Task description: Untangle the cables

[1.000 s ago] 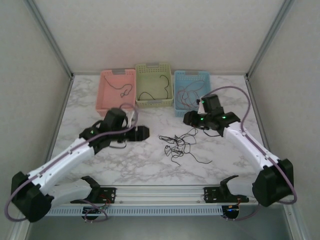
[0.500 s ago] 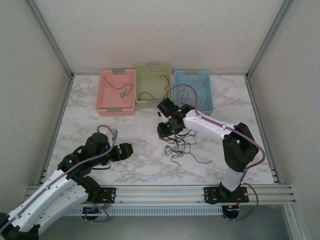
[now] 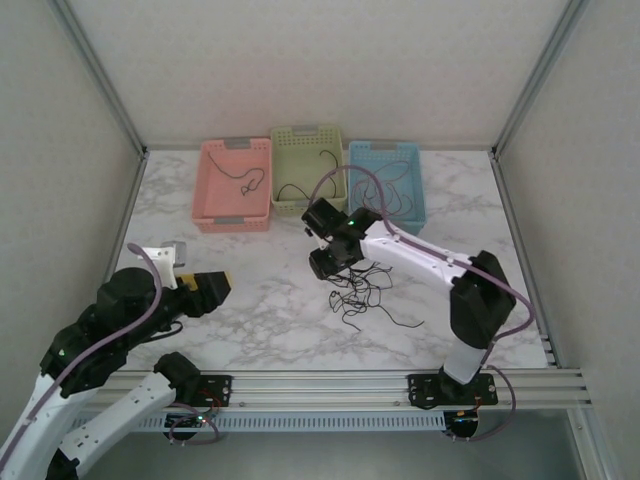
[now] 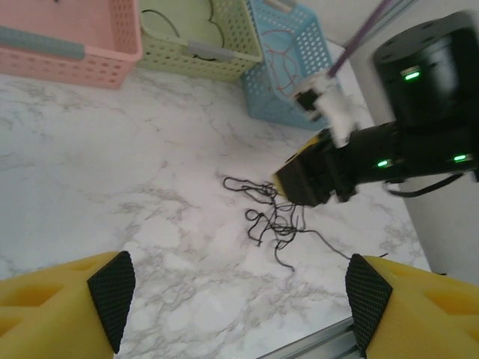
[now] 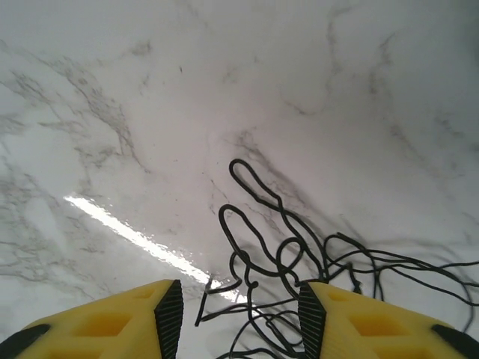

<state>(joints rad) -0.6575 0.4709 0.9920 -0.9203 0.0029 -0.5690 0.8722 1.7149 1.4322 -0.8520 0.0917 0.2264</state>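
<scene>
On the overhead camera I see the loose tangle of hair-thin dark cables (image 3: 362, 295) lying on the white marbled tabletop (image 3: 270, 335), just right of the frame's centre. It sits below three perforated plastic baskets lined up along the top: a pink basket (image 3: 232, 222), a pale green basket (image 3: 308, 207) and a light blue basket (image 3: 382, 147). Each basket holds sorted wire: a dark wire (image 3: 248, 182) in the pink one, a black wire (image 3: 310, 182) in the green one, and red-orange wires (image 4: 281, 63) in the blue one.

The right gripper (image 3: 325, 262) hangs at the upper left edge of the tangle. On its wrist camera its yellow fingers (image 5: 105, 329) stand apart at the bottom edge. Loops of the cables run through the gap and up toward mid-frame, and nothing is pinched. From this angle I cannot tell whether the tips touch the strands.

The left gripper (image 3: 212, 290) sits at the lower left of the overhead frame, well apart from the tangle. On its wrist camera the black pads (image 4: 112, 295) are spread to the two bottom corners, released, with bare marble between them. The tangle lies at mid-frame there, and the right gripper's dark body is just above and to the right of it.
</scene>
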